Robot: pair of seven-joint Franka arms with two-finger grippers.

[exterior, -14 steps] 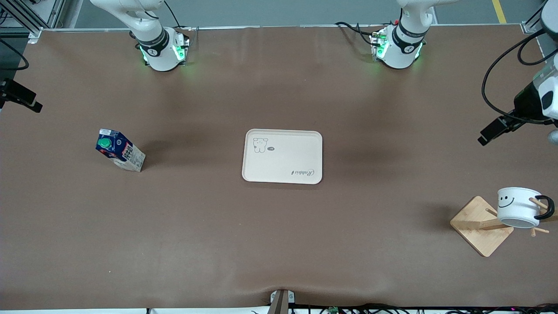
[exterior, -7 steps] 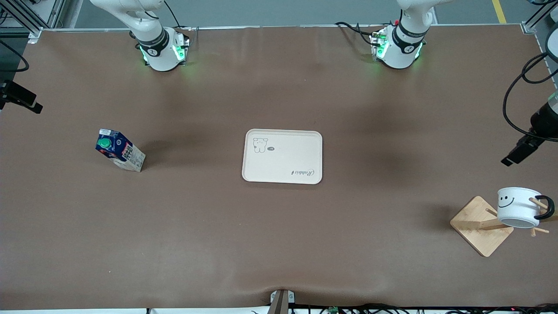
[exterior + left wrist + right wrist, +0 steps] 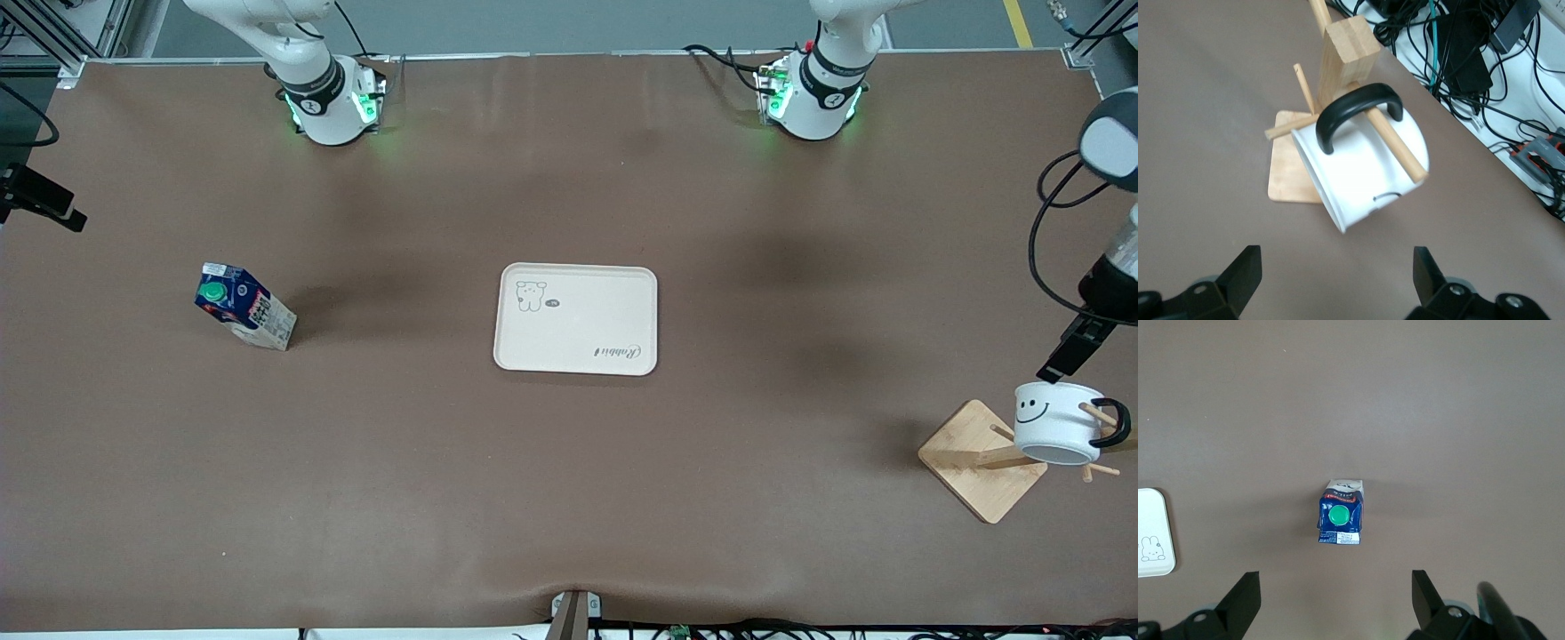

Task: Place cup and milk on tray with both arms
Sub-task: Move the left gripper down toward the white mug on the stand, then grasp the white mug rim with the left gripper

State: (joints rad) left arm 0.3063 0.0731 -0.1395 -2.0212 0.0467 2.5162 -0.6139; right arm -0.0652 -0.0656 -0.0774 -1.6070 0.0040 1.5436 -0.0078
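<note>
Left gripper (image 3: 1333,280) wide over cup (image 3: 1361,170) tilted on rack peg (image 3: 1395,141), handle (image 3: 1355,110) up

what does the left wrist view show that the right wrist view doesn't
Only the left wrist view: the cup hanging by its handle on a peg of the wooden rack, cables past the table edge, and the open left gripper. Only the right wrist view: the milk, a corner of the tray, and the open right gripper. Both: brown table.

The smiley-faced white cup (image 3: 1056,422) hangs tipped on a rack peg, the blue milk carton (image 3: 244,305) stands upright, and the cream tray (image 3: 576,317) lies flat between them.
</note>
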